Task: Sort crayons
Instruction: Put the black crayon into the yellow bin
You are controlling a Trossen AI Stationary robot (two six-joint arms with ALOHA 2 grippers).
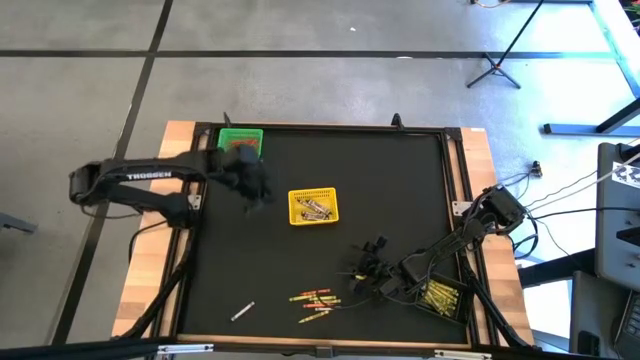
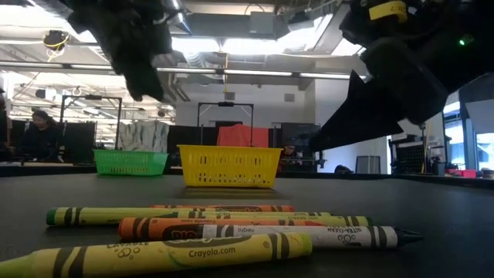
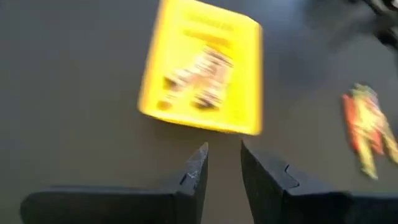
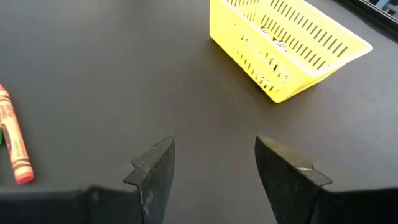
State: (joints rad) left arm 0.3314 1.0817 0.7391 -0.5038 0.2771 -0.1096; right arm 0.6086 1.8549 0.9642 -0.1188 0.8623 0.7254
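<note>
Crayons (image 1: pixel 315 300) lie loose near the table's front edge: light, stiff, paper-wrapped sticks that may roll, so we would pinch one across its middle. At left, the left gripper (image 1: pixel 252 185) hovers near the green basket (image 1: pixel 240 140), fingers slightly parted, empty. The yellow basket (image 1: pixel 313 206) apparently holds some crayons. At right, the right gripper (image 1: pixel 368 262) waits, spread and empty.
</note>
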